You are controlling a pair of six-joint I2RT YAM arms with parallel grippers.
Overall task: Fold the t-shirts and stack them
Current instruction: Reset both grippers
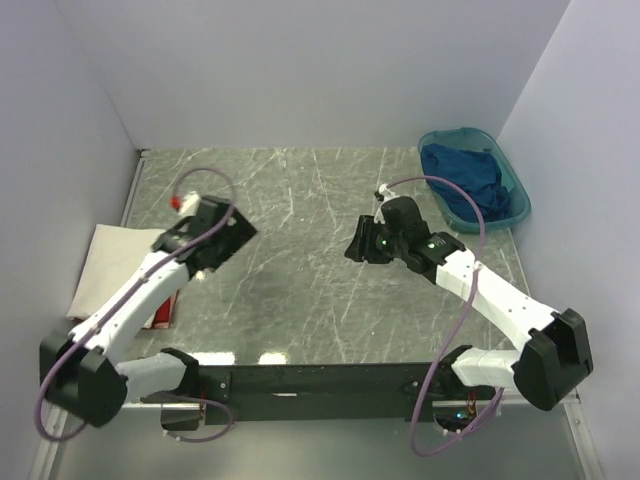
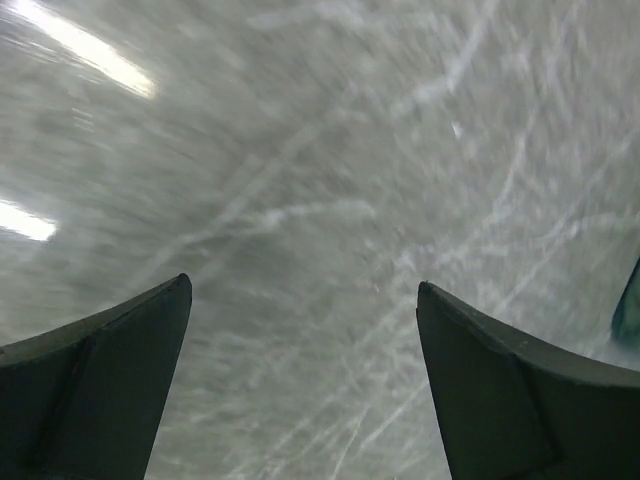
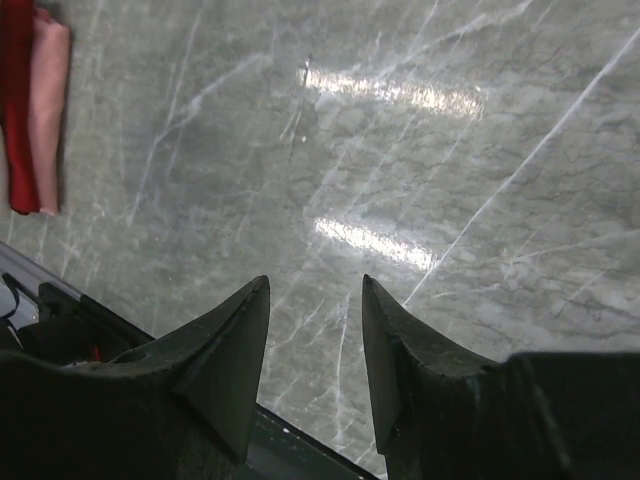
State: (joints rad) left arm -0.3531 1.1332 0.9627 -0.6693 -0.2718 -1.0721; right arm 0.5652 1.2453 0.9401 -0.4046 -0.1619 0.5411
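T-shirts lie in three places. The cream-white t-shirt [image 1: 108, 268] rests folded flat on the left side of the surface [image 1: 300, 290]. Its long axis runs near to far, and the far end leans a little toward the middle. The left arm crosses above its right edge. The red t-shirt [image 1: 164, 310] sits just beside the cream one's near right corner, mostly hidden under that arm in the top view. In the right wrist view the red t-shirt [image 3: 17, 110] shows as a narrow folded strip, long axis up and down the frame, with a pale pink band along its right side. That band may be a lighter layer of the same shirt, but the view does not settle it. The dark blue t-shirt [image 1: 465, 175] is crumpled, with no clear axis, inside the teal basin [image 1: 519, 186] at the far right corner. The basin's oval runs diagonally from far left to near right, and the blue cloth fills most of it.

The left end effector [image 1: 225, 238] hangs over bare marble right of the cream shirt. Its jaws are spread wide with nothing between them [image 2: 302, 285]. The right end effector [image 1: 357, 245] hovers over the middle of the surface, pointing left. Its jaws are parted and empty [image 3: 315, 280].
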